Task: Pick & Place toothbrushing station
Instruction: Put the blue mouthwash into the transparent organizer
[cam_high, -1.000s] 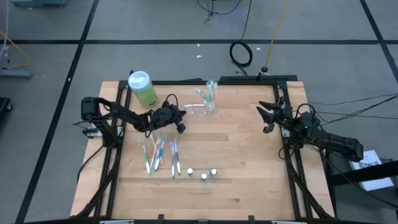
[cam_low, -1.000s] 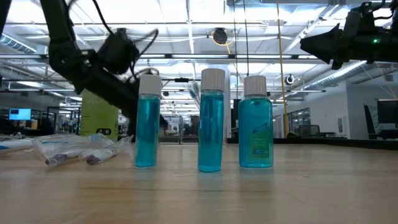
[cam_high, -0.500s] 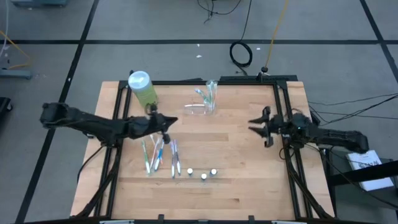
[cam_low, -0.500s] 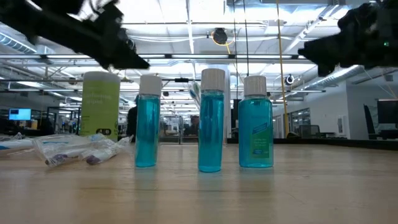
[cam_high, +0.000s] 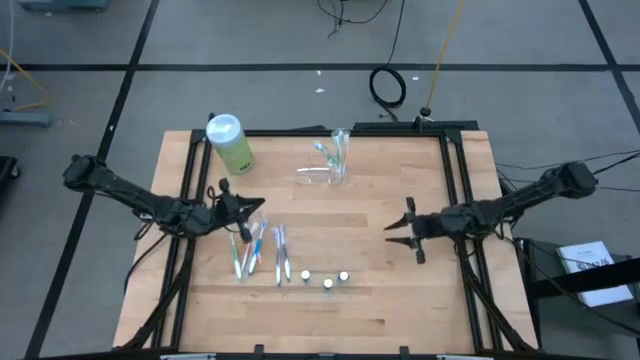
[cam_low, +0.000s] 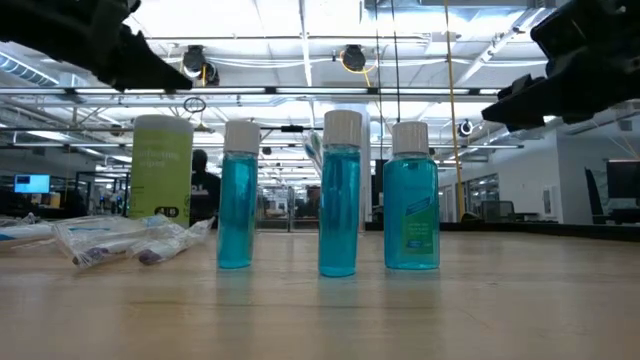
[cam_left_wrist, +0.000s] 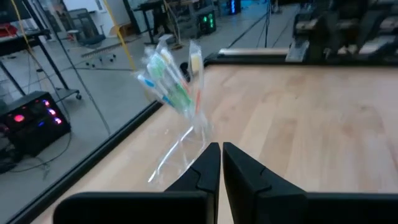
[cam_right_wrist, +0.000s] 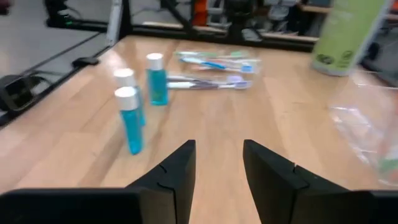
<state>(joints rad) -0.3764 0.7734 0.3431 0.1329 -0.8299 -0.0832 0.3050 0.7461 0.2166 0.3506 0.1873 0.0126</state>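
The toothbrushing station (cam_high: 338, 158), a small clear holder with toothbrushes sticking out of it, stands on its base near the table's far edge; it also shows in the left wrist view (cam_left_wrist: 176, 93). My left gripper (cam_high: 258, 205) hovers shut at the left of the table, above the wrapped toothbrushes (cam_high: 256, 248), pointing toward the station. My right gripper (cam_high: 393, 232) hangs open and empty right of centre, pointing toward the table's left, with three small blue bottles (cam_right_wrist: 130, 118) ahead of it.
A light-green bottle with a white cap (cam_high: 228, 140) stands at the far left corner. Three blue bottles (cam_high: 327, 281) stand near the front middle. A clear flat plastic piece (cam_high: 312, 176) lies beside the station. Bare wood lies between the two grippers.
My left gripper has drawn back from beside the station toward the table's left edge and risen, staying shut. My right gripper has swung from the far right toward the near edge and the table's middle, turning from facing the far left to facing left, still open.
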